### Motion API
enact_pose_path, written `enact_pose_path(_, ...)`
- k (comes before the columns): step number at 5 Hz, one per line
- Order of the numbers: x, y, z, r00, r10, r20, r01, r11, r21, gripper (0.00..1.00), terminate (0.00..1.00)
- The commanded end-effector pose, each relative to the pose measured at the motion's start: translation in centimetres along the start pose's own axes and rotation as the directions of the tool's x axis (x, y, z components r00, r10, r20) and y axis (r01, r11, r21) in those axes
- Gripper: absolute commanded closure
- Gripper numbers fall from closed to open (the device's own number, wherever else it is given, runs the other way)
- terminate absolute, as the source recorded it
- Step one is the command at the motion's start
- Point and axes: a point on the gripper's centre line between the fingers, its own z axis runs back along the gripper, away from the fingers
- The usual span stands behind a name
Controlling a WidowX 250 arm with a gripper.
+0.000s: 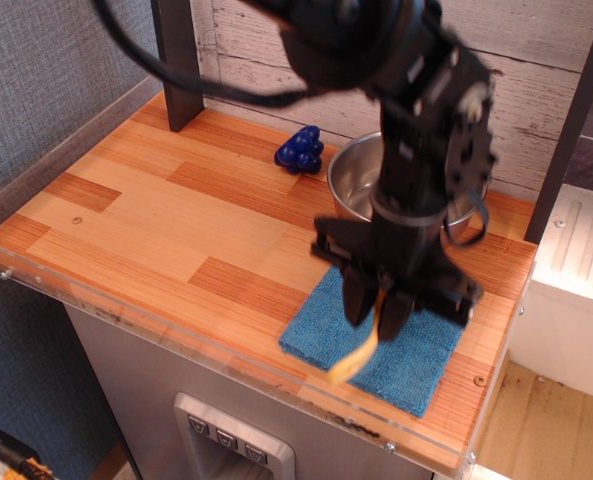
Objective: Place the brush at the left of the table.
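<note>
My gripper is shut on the yellow brush and holds it just above the blue cloth at the table's front right. The brush hangs tilted, its handle end pointing down toward the front edge; bristles are hidden between the fingers. The arm and brush are motion-blurred. The wood-plank table stretches away to the left.
A steel bowl stands right behind the gripper, with a blue grape bunch to its left. A dark post rises at the back left. The clear acrylic edge lines the front.
</note>
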Motion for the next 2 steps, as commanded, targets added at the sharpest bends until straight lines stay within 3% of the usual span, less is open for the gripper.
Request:
enact_pose_path(1,2.9,4.5,8.3,0.968,0.165,0.19,-0.159,0.986,-0.042,1.0,0.0)
enact_pose_path(2,3.8,9.6,10.0,0.937,0.294,0.186,-0.301,0.954,0.008,1.0,0.0)
